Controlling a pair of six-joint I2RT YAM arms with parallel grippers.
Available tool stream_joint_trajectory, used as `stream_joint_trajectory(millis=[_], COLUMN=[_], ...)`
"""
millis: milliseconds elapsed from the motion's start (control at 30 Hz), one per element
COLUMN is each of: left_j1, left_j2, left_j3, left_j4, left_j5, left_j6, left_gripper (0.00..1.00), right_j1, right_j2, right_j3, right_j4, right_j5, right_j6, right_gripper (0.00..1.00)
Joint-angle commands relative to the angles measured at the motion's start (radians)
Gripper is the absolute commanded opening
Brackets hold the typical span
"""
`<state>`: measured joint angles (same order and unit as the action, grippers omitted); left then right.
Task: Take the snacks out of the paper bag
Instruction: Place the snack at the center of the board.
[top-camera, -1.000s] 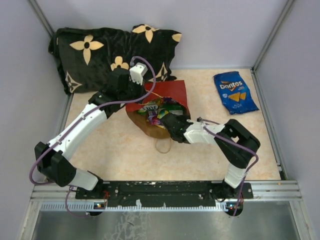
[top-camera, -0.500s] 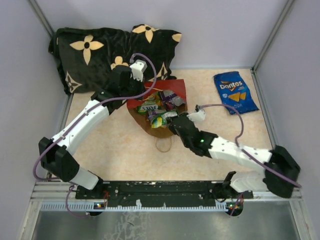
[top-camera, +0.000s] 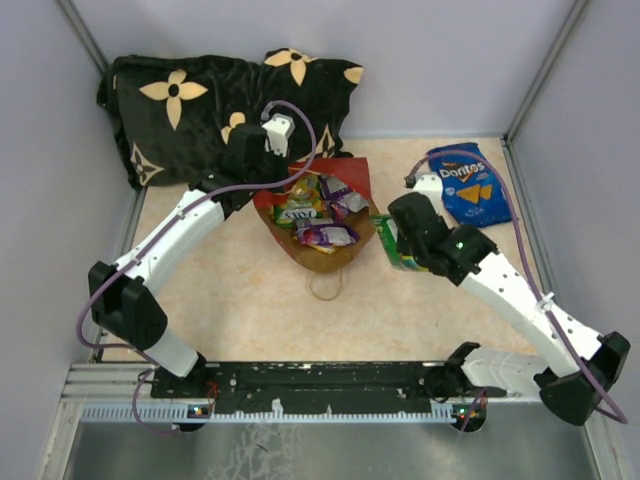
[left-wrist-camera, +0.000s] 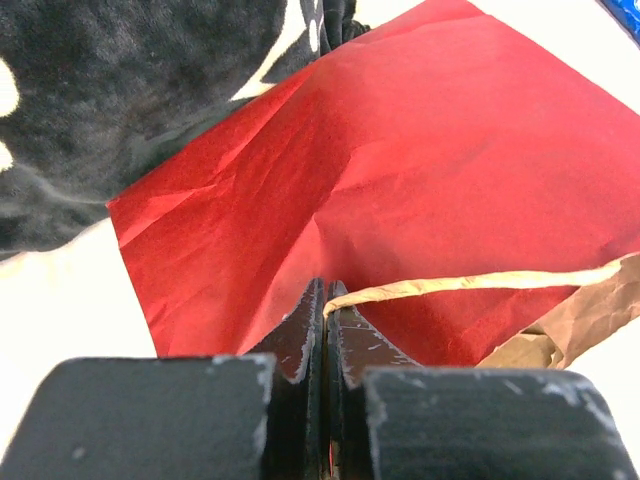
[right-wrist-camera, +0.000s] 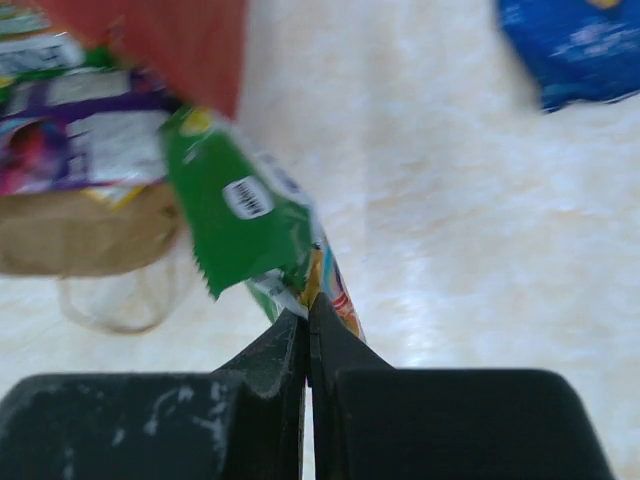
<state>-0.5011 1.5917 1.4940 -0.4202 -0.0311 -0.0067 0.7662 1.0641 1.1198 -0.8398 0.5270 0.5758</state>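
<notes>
Green and glossy, the candy pouch (right-wrist-camera: 240, 215) is being pinched at its edge by your right gripper (right-wrist-camera: 306, 315), jaws pressing together on it, just right of the red paper bag (top-camera: 355, 180) at the middle of the top view. Your left gripper (left-wrist-camera: 327, 300) is clamping the bag's tan cord handle (left-wrist-camera: 480, 283). More snacks (top-camera: 318, 215) are lying in the bag's mouth. The Doritos bag (top-camera: 468, 185) is lying at the upper right and the black pillow (top-camera: 190, 100) at the upper left.

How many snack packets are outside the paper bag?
2. The Doritos bag lies at far right; a green packet is in the shut right gripper, beside the paper bag. More sit inside, some perhaps hidden.
</notes>
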Motion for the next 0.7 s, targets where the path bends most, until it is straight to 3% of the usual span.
stream_joint_trajectory(millis=[0, 133, 433, 533, 567, 600, 633, 667], left_j1=[0.015, 0.015, 0.028, 0.028, 0.030, 0.030, 0.030, 0.031], left_j2=[-0.004, -0.027, -0.061, -0.072, -0.074, -0.073, -0.071, -0.068], left_j3=[0.024, -0.003, -0.040, -0.058, -0.062, -0.063, -0.062, -0.058], left_j4=[-0.011, -0.007, -0.014, -0.009, -0.005, -0.003, -0.003, -0.006], left_j5=[-0.037, -0.030, -0.023, -0.021, -0.021, -0.020, -0.017, -0.015], left_j6=[0.017, 0.037, 0.065, 0.067, 0.068, 0.069, 0.069, 0.070], left_gripper=[0.00, 0.00, 0.00, 0.00, 0.00, 0.01, 0.01, 0.01], right_j1=[-0.154, -0.252, -0.295, -0.303, -0.302, -0.300, -0.300, -0.299], right_j2=[0.097, 0.320, 0.932, 1.131, 1.188, 1.240, 1.284, 1.321], right_j3=[0.146, 0.356, 0.845, 1.055, 1.110, 1.174, 1.230, 1.278], right_j4=[-0.063, -0.112, -0.206, -0.261, -0.255, -0.256, -0.261, -0.268], right_j5=[0.114, 0.212, 0.502, 0.472, 0.427, 0.382, 0.321, 0.255], right_j6=[-0.281, -0.428, -0.436, -0.435, -0.455, -0.463, -0.470, -0.468], right_gripper=[0.00, 0.00, 0.00, 0.01, 0.09, 0.32, 0.71, 0.92])
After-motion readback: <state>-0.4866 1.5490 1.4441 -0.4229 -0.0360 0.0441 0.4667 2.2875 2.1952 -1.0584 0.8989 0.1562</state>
